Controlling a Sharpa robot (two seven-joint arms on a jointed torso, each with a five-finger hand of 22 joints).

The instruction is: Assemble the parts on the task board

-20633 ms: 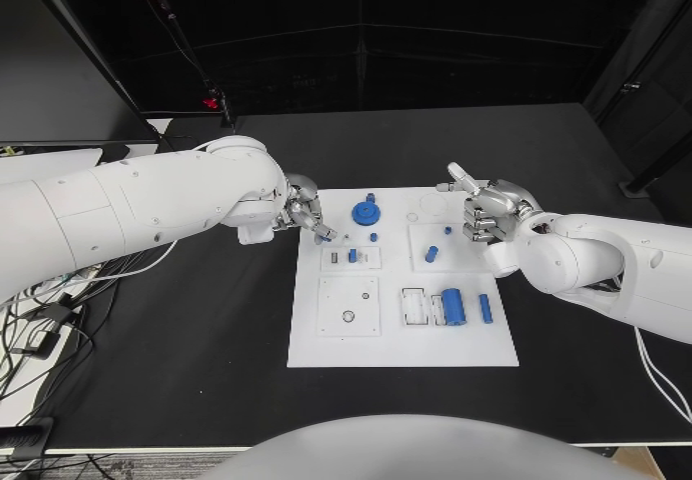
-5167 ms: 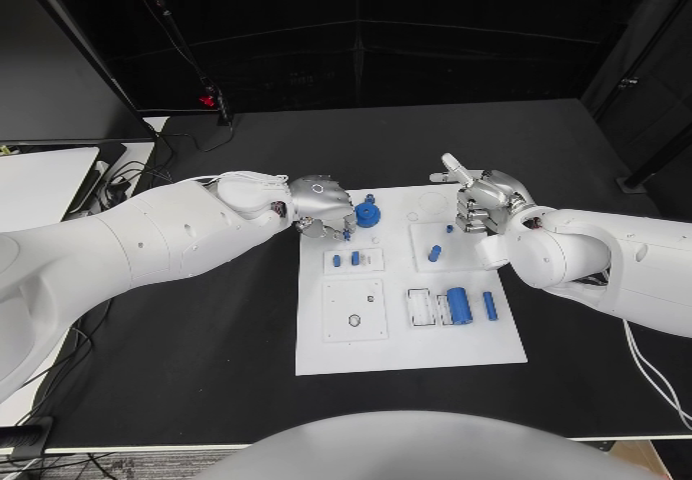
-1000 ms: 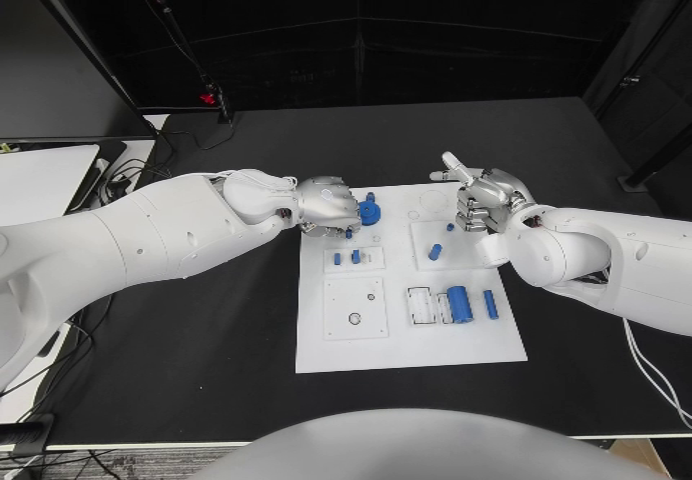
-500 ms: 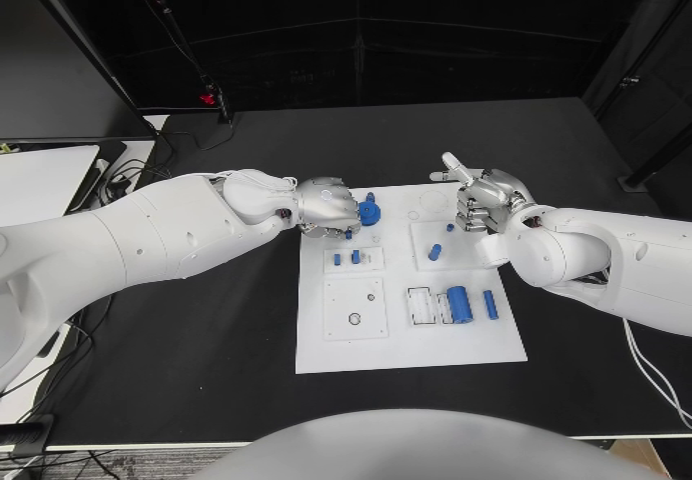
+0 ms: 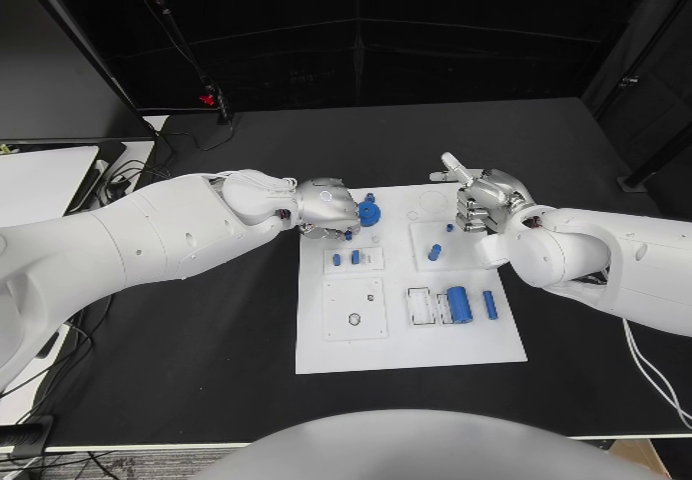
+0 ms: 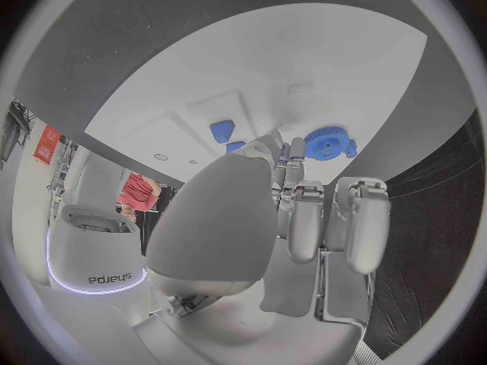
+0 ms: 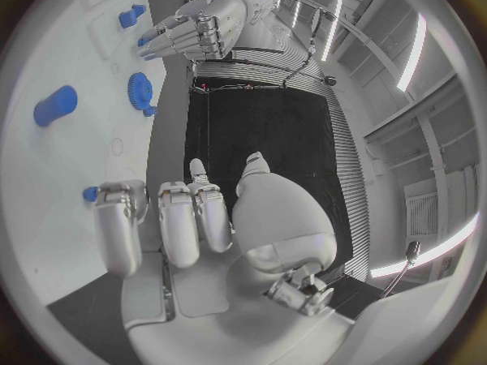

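Left robot hand (image 5: 326,209) curled beside blue gear (image 5: 366,213); right robot hand (image 5: 485,203) curled

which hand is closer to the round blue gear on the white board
Left. The left hand sits right beside the round blue gear, fingers nearly at it; the right hand hovers farther off, across the board.

The head view looks steeply down from above on the whole board (image 5: 411,345). Each wrist view sits close behind its own hand, looking along the fingers toward the board. All three share the blue gear (image 5: 366,213) (image 6: 325,142) (image 7: 139,92); the right wrist view also catches the left hand (image 7: 198,26).
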